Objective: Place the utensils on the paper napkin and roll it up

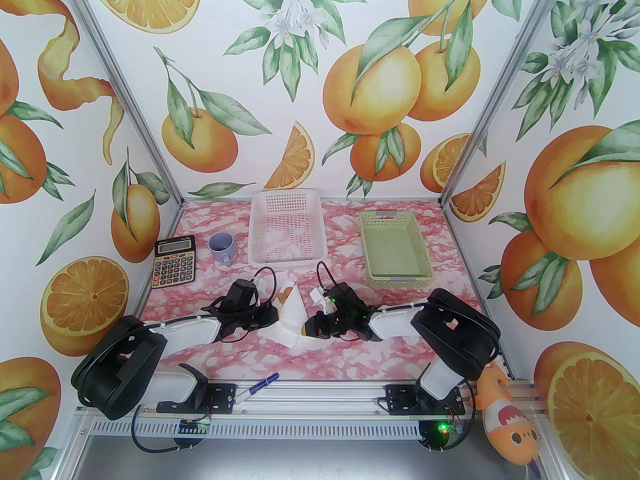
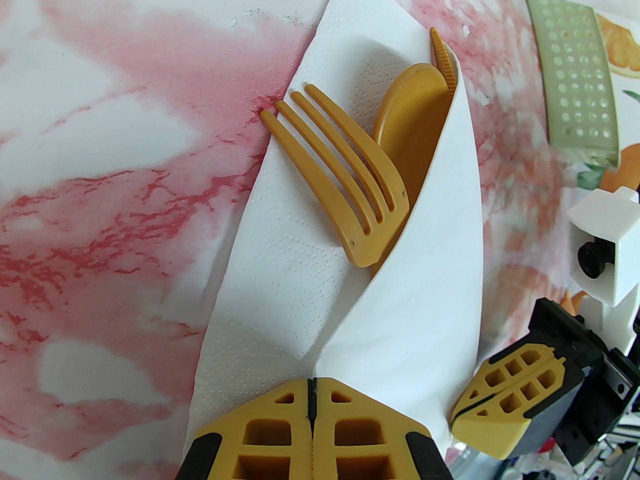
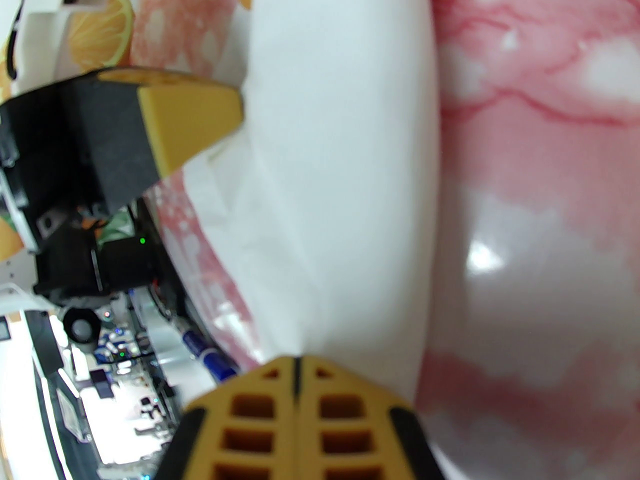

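Left gripper (image 2: 312,393) and right gripper (image 3: 296,368), fingers together, pinched the napkin (image 2: 415,293); fork (image 2: 340,178) and spoon (image 2: 415,103) lay wrapped at the left gripper's twelve o'clock.

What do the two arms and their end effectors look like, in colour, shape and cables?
The left arm and right arm have white shell links and bulky black joints; thin black cables loop at the wrists. The left end effector and right end effector have mustard-yellow fingers with rectangular cut-outs and black edges. A green light glows on the right wrist.
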{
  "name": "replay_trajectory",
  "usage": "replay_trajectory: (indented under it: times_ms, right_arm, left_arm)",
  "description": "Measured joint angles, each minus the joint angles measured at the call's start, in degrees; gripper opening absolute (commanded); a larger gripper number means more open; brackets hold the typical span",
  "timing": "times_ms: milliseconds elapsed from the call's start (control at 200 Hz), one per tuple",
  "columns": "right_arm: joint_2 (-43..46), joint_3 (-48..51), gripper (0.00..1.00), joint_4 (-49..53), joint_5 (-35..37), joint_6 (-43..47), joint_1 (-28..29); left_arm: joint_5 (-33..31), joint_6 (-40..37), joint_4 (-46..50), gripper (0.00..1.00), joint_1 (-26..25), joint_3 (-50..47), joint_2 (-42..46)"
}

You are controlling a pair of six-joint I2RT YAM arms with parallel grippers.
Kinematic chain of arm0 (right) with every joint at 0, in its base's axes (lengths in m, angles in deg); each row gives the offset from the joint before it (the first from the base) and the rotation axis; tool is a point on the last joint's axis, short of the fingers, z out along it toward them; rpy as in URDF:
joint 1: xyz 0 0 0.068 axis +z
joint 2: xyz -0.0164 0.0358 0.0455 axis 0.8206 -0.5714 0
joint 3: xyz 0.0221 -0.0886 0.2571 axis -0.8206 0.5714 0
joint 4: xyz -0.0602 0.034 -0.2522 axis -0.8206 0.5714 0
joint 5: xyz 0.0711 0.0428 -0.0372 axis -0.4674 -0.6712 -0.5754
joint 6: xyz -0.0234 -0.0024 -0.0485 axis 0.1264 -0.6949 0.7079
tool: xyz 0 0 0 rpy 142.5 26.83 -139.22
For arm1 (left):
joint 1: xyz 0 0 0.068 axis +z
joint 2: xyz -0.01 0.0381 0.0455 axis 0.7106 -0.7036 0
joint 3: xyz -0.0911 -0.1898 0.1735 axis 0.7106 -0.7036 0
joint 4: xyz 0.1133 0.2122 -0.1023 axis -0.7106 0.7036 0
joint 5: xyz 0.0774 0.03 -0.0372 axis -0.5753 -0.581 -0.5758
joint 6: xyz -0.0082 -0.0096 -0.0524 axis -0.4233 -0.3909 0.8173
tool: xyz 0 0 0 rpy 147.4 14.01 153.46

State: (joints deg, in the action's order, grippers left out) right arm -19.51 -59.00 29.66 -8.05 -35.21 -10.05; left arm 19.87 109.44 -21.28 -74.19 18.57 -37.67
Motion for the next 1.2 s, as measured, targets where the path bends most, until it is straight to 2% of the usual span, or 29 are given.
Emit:
replay_trajectory:
  times_ms: [300, 600, 1201]
  right_arm:
    - [0.48, 0.5, 0.03, 0.13, 0.02, 0.33, 0.0]
    - [5.86, -0.52, 0.0, 4.28, 0.13, 1.66, 0.13]
    - [0.35, -0.5, 0.0, 2.51, 0.0, 0.59, 2.47]
  left_arm:
    - [-0.22, -0.57, 0.0, 0.0, -0.11, 0.0, 0.0]
    - [-0.44, -0.61, -0.02, 0.0, -0.42, 0.04, 0.0]
    - [-1.49, -0.63, 0.04, 0.0, -0.9, 0.31, -0.09]
